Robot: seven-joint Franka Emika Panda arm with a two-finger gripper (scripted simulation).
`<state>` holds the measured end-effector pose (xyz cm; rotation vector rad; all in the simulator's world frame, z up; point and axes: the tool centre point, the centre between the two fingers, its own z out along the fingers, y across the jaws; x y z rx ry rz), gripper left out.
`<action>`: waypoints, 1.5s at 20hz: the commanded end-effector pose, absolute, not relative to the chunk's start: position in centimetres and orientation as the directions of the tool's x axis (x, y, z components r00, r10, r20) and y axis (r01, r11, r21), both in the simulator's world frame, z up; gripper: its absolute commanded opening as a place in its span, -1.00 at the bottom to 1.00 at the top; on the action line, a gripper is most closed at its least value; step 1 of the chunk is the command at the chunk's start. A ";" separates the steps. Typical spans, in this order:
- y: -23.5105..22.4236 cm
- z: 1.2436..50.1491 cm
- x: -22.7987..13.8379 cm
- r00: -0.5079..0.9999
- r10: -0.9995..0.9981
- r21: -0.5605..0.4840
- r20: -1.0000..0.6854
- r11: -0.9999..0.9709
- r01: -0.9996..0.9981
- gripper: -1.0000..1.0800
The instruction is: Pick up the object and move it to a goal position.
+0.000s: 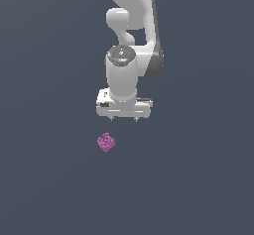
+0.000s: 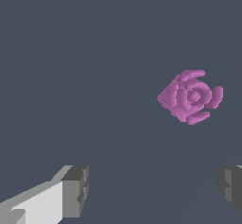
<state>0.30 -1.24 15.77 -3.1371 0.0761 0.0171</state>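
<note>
The object, a small magenta-purple rose-like blob (image 1: 106,142), lies on the flat dark grey surface, below the arm in the exterior view and slightly toward that view's left. It also shows in the wrist view (image 2: 190,97), apart from both fingers. My white gripper (image 1: 124,118) hangs above the surface, pointing down, open and empty. In the wrist view its two grey fingertips (image 2: 75,191) stand wide apart with nothing between them.
The white arm (image 1: 131,40) rises behind the gripper toward the top of the exterior view. The dark grey surface (image 1: 198,179) fills everything else.
</note>
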 end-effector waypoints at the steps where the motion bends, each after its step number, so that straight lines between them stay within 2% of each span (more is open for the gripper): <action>1: -1.2 15.8 0.3 0.999 -0.048 -0.003 -0.011 -0.999 -0.048 0.92; 9: 0.4 17.8 0.8 1.000 -0.004 0.011 0.006 -1.000 -0.005 0.92; 16: 0.1 17.5 1.0 1.000 -0.025 0.009 0.006 -1.000 -0.025 0.92; 23: -1.2 16.4 1.8 0.991 -0.136 0.003 0.004 -0.991 -0.136 0.92; 30: -3.7 14.3 3.1 0.943 -0.333 -0.004 -0.001 -0.943 -0.333 0.92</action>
